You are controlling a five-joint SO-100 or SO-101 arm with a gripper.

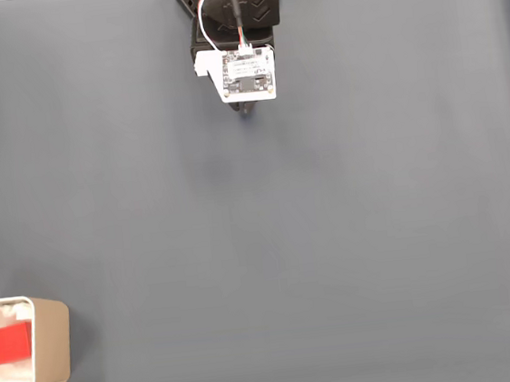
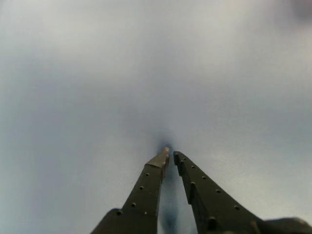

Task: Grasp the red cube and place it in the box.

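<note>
1. Fixed view, looking down on a plain grey-blue table [image 1: 268, 226]. The red cube [image 1: 12, 343] sits inside the box [image 1: 54, 344] at bottom left, well apart from the arm.
2. Cube: small, bright red, flat plain faces, edges roughly square w/ the picture edges; no long axis to speak of.
3. Box: beige, thin walls, rounded corners, white crinkled lining. Its left part is cut off by the picture edge, so its long axis can't be told.
4. Arm [image 1: 235, 20] at top centre, black w/ a white circuit board on top; its base is cut off by the top edge.
5. Wrist view: gripper [image 2: 169, 154] w/ two dark, hole-dotted fingers [image 2: 146, 187], tips nearly touching, clenched on nothing. Table behind is blurred, soft grey.
</note>
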